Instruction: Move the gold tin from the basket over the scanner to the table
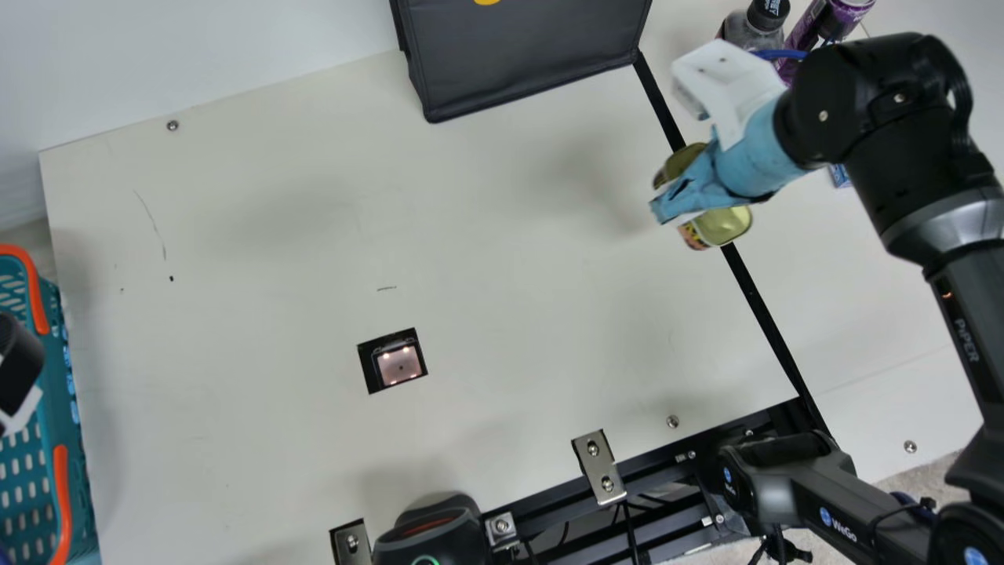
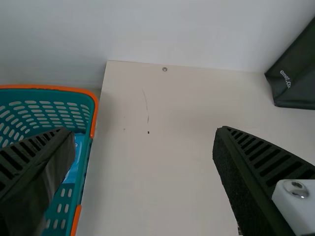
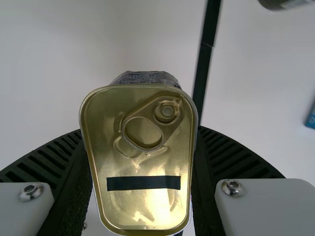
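Note:
My right gripper (image 1: pixel 673 200), partly wrapped in blue, holds the gold tin (image 1: pixel 727 225) above the black strip at the table's right. In the right wrist view, the gripper (image 3: pixel 140 142) is shut on the tin (image 3: pixel 145 201), whose pull-ring lid faces the camera. Part of my left gripper (image 1: pixel 17 373) shows at the main view's left edge, over the teal basket (image 1: pixel 56 392). Its fingers stand wide apart in the left wrist view, the gripper (image 2: pixel 142 137) holding nothing beside the basket (image 2: pixel 87 147). The square scanner window (image 1: pixel 399 365) lies in the table, well away from the tin.
A dark bag (image 1: pixel 525 55) stands at the table's far edge. A bottle (image 1: pixel 753 31) and a purple can (image 1: pixel 816 31) are beyond my right gripper. Metal brackets (image 1: pixel 599 467) and a black device (image 1: pixel 430 534) line the near edge. Inside the basket is a blue packet (image 2: pixel 74 160).

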